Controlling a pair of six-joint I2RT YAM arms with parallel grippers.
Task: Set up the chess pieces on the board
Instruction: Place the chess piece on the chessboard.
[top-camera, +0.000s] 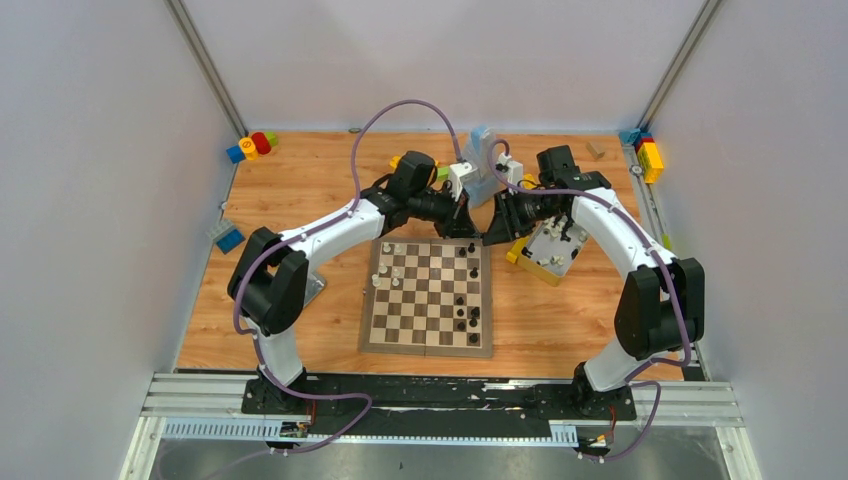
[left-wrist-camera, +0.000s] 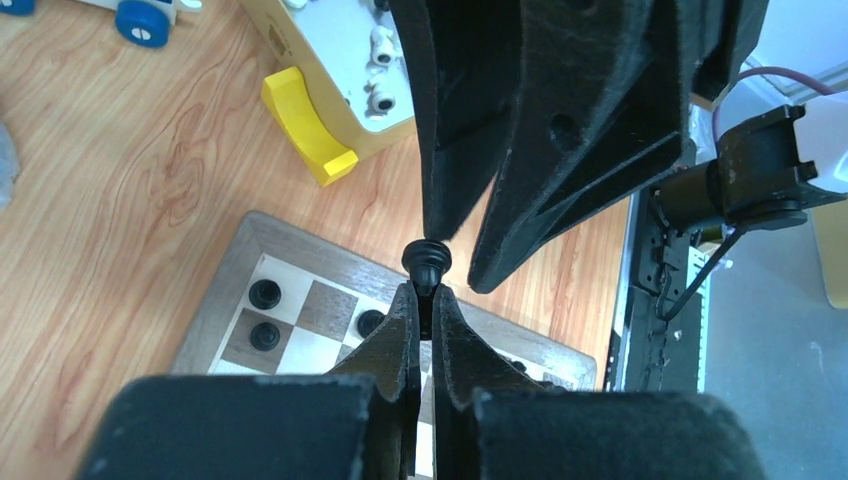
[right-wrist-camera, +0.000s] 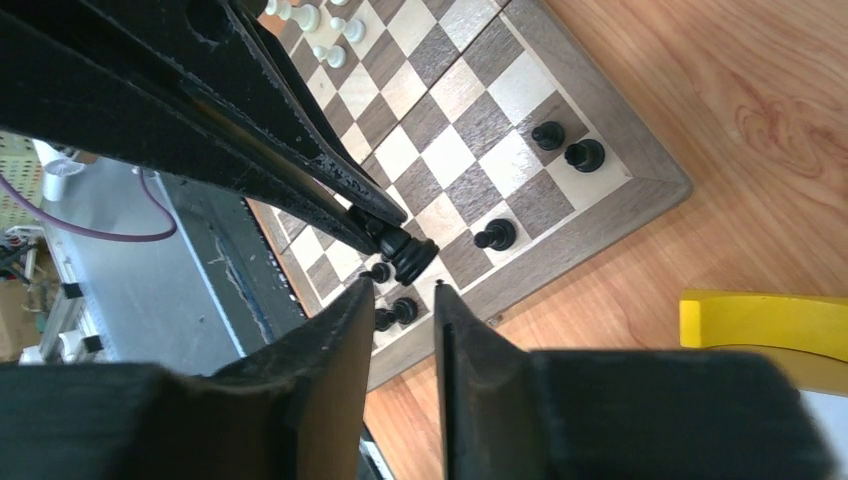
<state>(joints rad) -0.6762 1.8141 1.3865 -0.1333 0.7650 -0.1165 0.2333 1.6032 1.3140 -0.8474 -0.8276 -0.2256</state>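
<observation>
The board lies in the middle of the table. Several white chess pieces stand at its far left and several black ones along its right side. My left gripper is shut on a black chess piece and holds it above the board's far right corner. My right gripper faces it tip to tip, open; in the right wrist view its jaws stand either side of the piece's base without closing on it.
A yellow-sided tin box with white pieces inside stands right of the board, a yellow block against it. Coloured blocks lie at the far left, the far right and the left edge.
</observation>
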